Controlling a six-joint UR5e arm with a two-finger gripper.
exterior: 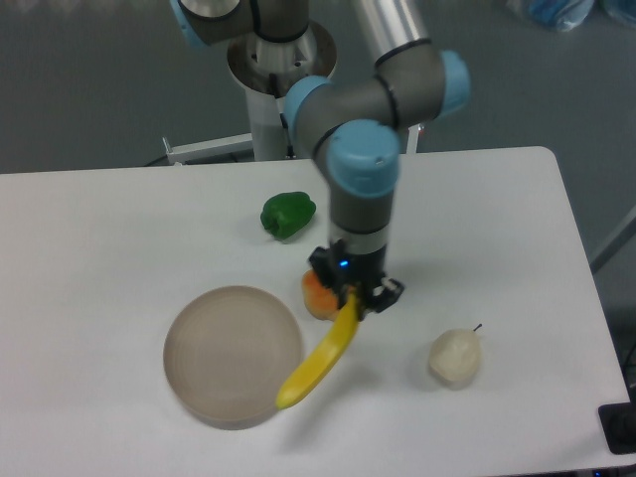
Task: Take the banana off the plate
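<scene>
end effector (350, 296) pinching the banana (320, 361) by its upper end — low tip over the plate (217, 348) rim.

Quick headcount, and we've got one banana (320, 361), yellow and the only one out here. One plate (231, 355), round and tan, that's our single dish. One green pepper (287, 214) up top, we count just the one. One orange fruit (316, 294), half tucked behind the tool. One pale, cream-coloured fruit (455, 357) with a little stem over on the side. And one arm with one gripper (353, 294). That's four toy foods besides the banana's plate, four foods all told.
</scene>
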